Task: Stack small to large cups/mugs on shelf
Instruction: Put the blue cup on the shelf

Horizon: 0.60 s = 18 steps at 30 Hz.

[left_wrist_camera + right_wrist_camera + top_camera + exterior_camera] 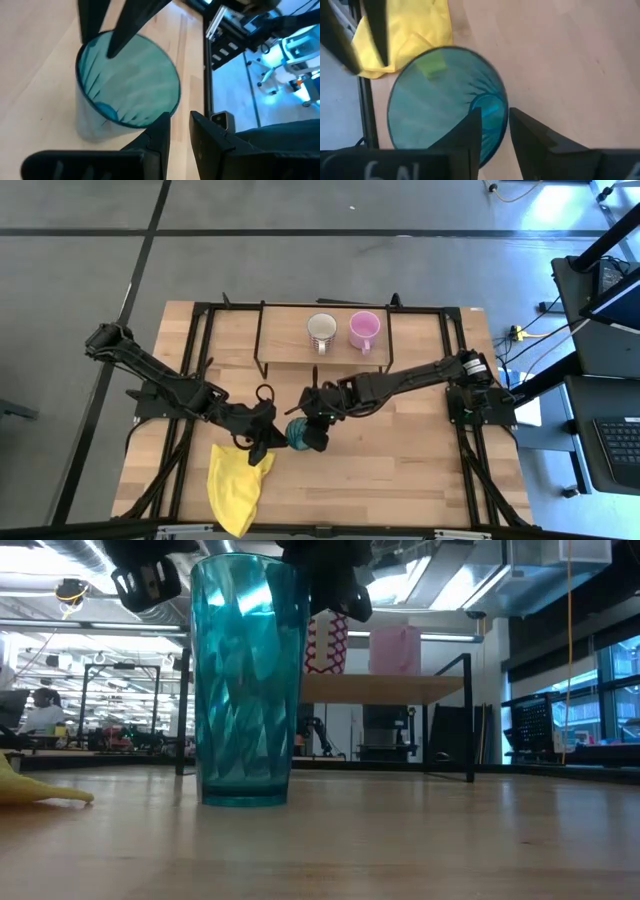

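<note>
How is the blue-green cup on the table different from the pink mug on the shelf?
The teal cup has no handle that shows; the pink mug has one. The teal cup is see-through and ribbed; the pink mug is opaque. The teal cup stands on the table between both grippers, near the yellow cloth; the pink mug sits on the shelf beside the white mug. Both stand upright.

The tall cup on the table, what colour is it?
The cup is translucent teal with a faceted pattern; the low view shows it best.
</note>
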### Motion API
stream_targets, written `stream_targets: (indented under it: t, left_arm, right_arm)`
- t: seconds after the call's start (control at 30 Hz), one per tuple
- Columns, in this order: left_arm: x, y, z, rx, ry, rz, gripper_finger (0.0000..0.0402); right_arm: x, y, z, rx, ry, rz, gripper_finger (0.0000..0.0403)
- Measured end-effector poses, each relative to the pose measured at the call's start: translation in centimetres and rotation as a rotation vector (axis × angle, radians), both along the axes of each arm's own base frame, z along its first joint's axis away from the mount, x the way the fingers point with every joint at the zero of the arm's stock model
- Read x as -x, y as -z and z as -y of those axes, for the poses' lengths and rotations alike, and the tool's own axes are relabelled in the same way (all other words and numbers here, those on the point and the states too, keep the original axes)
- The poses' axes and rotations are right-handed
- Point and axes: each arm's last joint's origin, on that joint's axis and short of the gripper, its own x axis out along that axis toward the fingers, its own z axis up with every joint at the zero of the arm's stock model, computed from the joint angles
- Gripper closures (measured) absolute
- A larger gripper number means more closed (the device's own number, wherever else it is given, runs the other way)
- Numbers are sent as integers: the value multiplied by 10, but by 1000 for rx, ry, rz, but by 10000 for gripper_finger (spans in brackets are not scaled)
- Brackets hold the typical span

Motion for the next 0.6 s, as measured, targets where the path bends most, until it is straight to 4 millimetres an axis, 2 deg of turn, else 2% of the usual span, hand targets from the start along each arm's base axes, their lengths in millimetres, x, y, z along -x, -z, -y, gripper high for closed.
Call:
stream_targets:
  t: [0.33, 0.4, 0.53, 0.6]
  left_arm:
    - [5, -1, -4, 84, -45, -66, 335]
    - [9, -14, -5, 103, -33, -52, 335]
    - [19, -61, -10, 99, -67, 10, 335]
    - [25, -81, -15, 46, -130, -47, 335]
  right_arm:
    - [-3, -1, 5, 5, -1, 21, 302]
    - [-3, -2, 5, 9, -9, 29, 302]
    - [-4, -2, 5, 11, -11, 38, 302]
    - [-4, -4, 7, 16, -14, 41, 302]
